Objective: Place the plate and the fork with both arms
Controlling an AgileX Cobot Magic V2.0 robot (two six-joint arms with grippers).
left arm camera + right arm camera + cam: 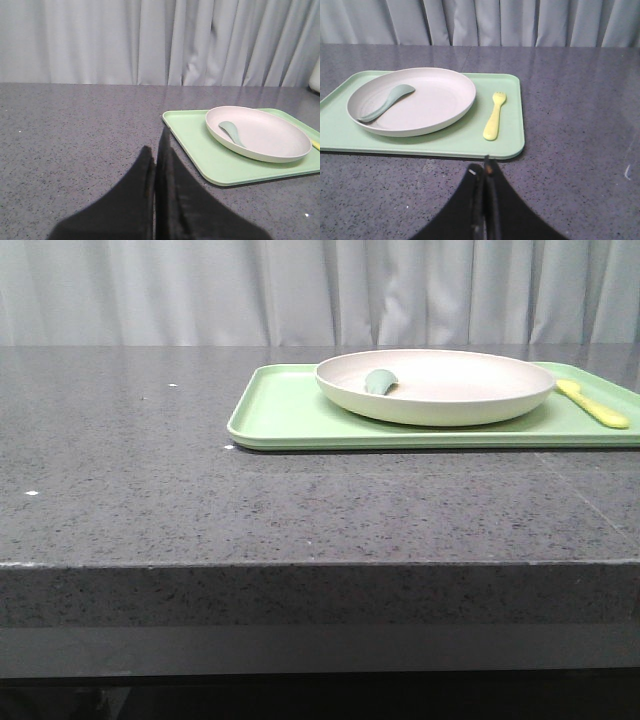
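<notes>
Plate and fork on the tray, untouched; both grippers clenched on nothing.

Cream plate (436, 387) on green tray (290, 415), teal spoon (386, 101) inside; yellow fork (494, 115) just beside its rim. Left gripper (155, 165) and right gripper (485, 175) pressed closed, well short. Likely trouble: spoon sliding out if plate tilts; thin flat fork skidding under fingertips.

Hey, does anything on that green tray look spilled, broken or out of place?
Nothing spilled or broken. The plate sits flat on the tray, a teal spoon lies inside it, and the fork rests beside it.
</notes>
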